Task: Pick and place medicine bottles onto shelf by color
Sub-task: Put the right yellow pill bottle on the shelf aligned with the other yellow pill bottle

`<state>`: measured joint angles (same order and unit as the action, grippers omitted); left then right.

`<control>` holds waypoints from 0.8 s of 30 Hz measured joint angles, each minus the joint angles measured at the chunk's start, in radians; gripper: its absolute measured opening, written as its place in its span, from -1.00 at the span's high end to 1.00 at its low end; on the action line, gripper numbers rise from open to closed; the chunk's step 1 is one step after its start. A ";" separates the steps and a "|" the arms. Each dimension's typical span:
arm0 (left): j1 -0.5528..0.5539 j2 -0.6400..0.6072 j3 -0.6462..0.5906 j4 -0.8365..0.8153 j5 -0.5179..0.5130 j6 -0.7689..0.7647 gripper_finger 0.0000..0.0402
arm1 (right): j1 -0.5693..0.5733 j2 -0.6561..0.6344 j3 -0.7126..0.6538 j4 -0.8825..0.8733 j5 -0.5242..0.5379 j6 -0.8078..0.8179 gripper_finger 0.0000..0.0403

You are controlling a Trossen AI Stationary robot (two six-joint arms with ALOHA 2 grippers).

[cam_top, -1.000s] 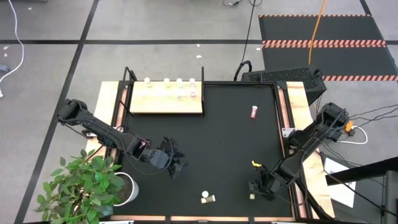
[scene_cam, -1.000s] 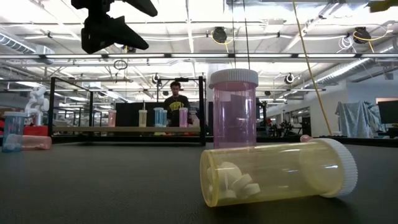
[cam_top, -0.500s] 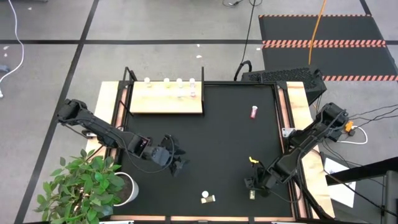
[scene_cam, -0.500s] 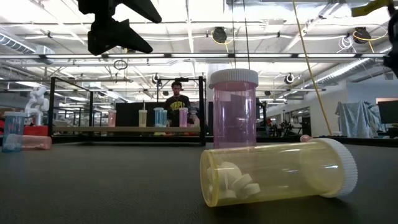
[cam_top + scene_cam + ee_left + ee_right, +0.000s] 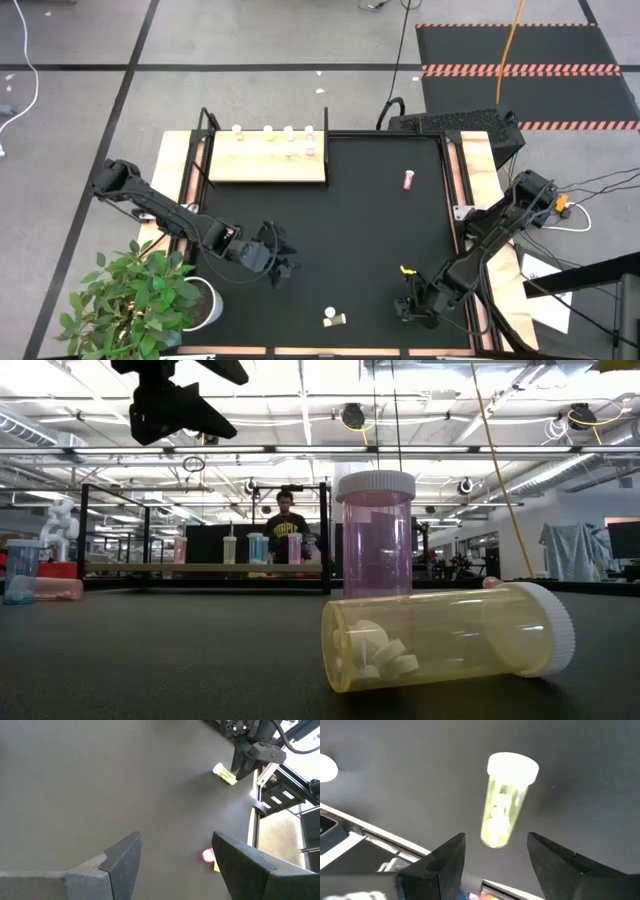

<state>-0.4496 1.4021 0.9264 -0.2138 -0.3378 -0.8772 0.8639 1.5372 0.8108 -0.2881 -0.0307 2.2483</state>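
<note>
Right claw (image 5: 408, 310) is down at 5 o'clock on the worktop (image 5: 360, 230), fingers spread, hanging right over a yellow bottle (image 5: 506, 800) lying on its side, not touching it. Left claw (image 5: 287, 267) sits around 8 o'clock, spread too, holding nothing. Shelf (image 5: 267, 165) at 11 o'clock has bottles along its far edge. One pink bottle (image 5: 408, 180) lies at 1 o'clock; a yellow and pink pair (image 5: 334, 319) sits at 6.
</note>
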 joint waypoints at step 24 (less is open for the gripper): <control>0.007 0.000 0.000 0.003 -0.001 0.001 -0.21 | -0.015 0.080 0.001 -0.030 -0.008 -0.132 0.33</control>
<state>-0.4427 1.4021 0.9264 -0.2111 -0.3389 -0.8764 0.8490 1.6169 0.8121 -0.3178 -0.0383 2.1166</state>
